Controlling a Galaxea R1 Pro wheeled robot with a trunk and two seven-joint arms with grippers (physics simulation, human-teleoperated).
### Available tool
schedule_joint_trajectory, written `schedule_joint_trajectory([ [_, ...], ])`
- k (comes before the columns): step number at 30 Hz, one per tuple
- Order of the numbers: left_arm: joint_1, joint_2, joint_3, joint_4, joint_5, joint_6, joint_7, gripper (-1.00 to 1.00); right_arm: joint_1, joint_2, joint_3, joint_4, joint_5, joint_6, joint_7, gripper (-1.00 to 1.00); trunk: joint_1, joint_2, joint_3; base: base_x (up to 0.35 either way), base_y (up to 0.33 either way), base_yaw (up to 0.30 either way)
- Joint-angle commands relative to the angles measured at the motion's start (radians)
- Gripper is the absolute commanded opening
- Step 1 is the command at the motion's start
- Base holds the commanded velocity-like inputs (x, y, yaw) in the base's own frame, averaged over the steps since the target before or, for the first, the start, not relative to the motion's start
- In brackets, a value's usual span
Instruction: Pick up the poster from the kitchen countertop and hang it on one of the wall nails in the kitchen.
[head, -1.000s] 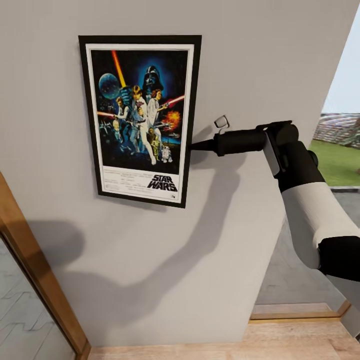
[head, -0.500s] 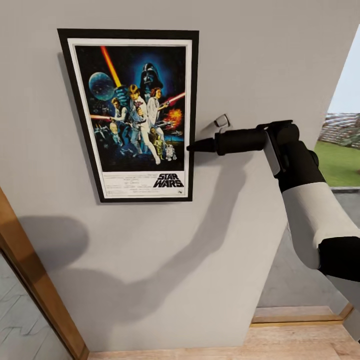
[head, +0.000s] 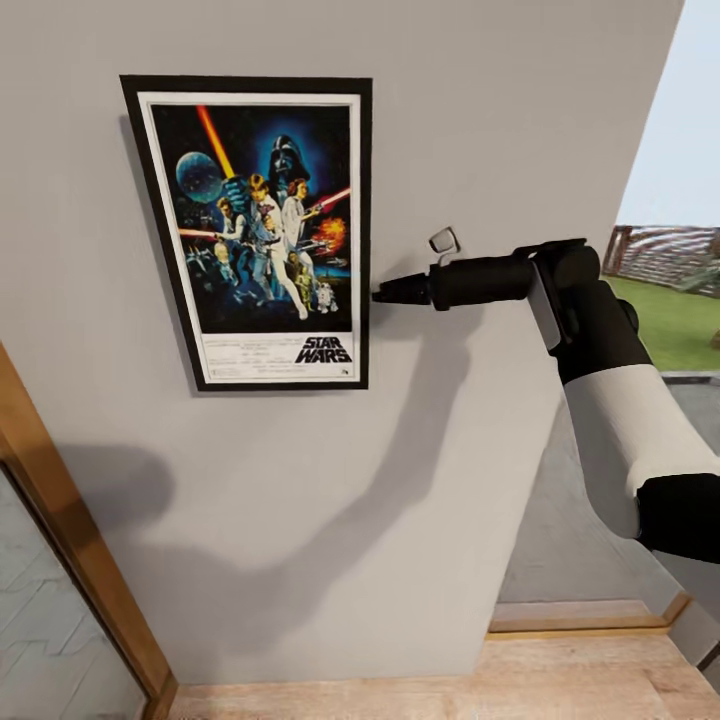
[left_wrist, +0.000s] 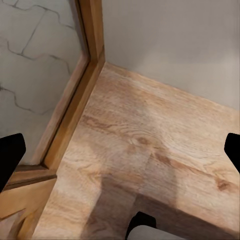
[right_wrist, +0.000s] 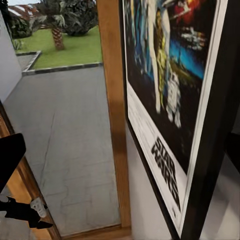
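- The poster (head: 258, 232) sits flat against the grey wall (head: 480, 120), upright, with its top edge level. One second ago it hung tilted, its lower end swung away from the right hand; half a second ago it had squared up.
- The right hand (head: 385, 293) is just beside the poster's right edge, near mid-height, with no wall showing between them. One second ago its tip was touching the frame's right edge.
- Right hand state: in the head view the fingers read as one dark tip, but the right wrist view shows one finger (right_wrist: 10, 162) well out at the frame's edge, so the hand is judged open and empty.
- The poster's lower right corner and the "STAR WARS" logo appear close up in the right wrist view, with nothing gripping the frame.
- The left hand (left_wrist: 120, 155) points at the wood floor (left_wrist: 150, 150) beside a wooden door frame (left_wrist: 75, 100); its fingers stand wide apart, holding nothing.
- No nail can be made out; it is presumably hidden behind the poster.
- Judgement: the poster holds its place unsupported, so the hanging appears done. Only withdrawing the arm seems to remain.
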Motion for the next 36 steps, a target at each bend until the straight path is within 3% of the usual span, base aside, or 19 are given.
schedule_joint_trajectory([
  [1,0.000,0.000,0.003,-0.001,0.000,0.001,-0.006,1.00,-0.001,-0.001,0.003,0.000,-0.007,0.010,-0.001,1.00,0.001,-0.002,-0.002,-0.034,-0.018,0.000],
  [10,0.000,0.000,0.003,-0.003,0.000,0.003,-0.006,1.00,0.004,-0.001,0.005,0.000,-0.011,0.010,0.000,1.00,0.001,-0.002,-0.002,-0.133,-0.004,0.000],
  [13,-0.001,0.000,0.003,-0.003,0.000,0.002,-0.006,1.00,0.089,-0.001,0.004,-0.037,-0.027,0.010,0.001,1.00,0.001,-0.002,0.001,-0.335,0.000,0.000],
  [14,-0.001,0.000,0.003,-0.002,0.000,0.002,-0.006,1.00,0.148,-0.001,0.003,-0.090,-0.035,0.010,0.002,1.00,0.001,-0.002,0.003,-0.286,0.000,0.000],
  [15,-0.001,0.000,0.003,-0.002,0.000,0.002,-0.006,1.00,0.148,-0.001,0.003,-0.090,-0.035,0.010,0.002,1.00,0.001,-0.002,0.004,-0.286,0.000,0.000],
  [20,0.000,0.000,0.003,-0.002,0.000,0.002,-0.007,1.00,0.267,-0.003,0.002,-0.167,-0.037,0.006,0.002,1.00,0.001,-0.002,0.012,-0.130,0.000,0.000],
  [25,0.000,0.000,0.003,-0.001,0.000,0.002,-0.008,1.00,0.415,-0.006,0.000,-0.207,-0.038,-0.009,0.002,1.00,0.001,-0.002,0.020,-0.034,0.000,0.000],
  [26,-0.001,-0.001,0.002,-0.001,0.001,0.001,-0.008,1.00,0.468,-0.007,0.000,-0.213,-0.038,-0.028,0.003,1.00,0.001,-0.002,0.022,-0.013,0.000,0.000],
  [32,0.000,-0.001,0.000,0.000,0.001,-0.002,-0.008,1.00,0.624,-0.011,-0.002,-0.220,-0.037,-0.129,0.003,1.00,0.001,-0.002,0.032,-0.007,0.000,0.000],
  [33,0.000,-0.001,-0.002,0.001,0.001,-0.002,-0.008,1.00,0.676,-0.013,-0.005,-0.220,-0.037,-0.159,0.003,1.00,0.001,-0.002,0.033,-0.002,0.000,0.000],
  [34,0.000,-0.001,-0.002,0.001,0.001,-0.002,-0.008,1.00,0.676,-0.013,-0.005,-0.220,-0.037,-0.159,0.003,1.00,0.001,-0.002,0.035,-0.002,0.000,0.000],
  [36,-0.001,-0.001,-0.003,0.002,0.001,-0.003,-0.007,1.00,0.756,-0.015,-0.026,-0.215,-0.036,-0.197,0.002,1.00,0.001,-0.002,0.038,-0.001,0.000,0.000],
])
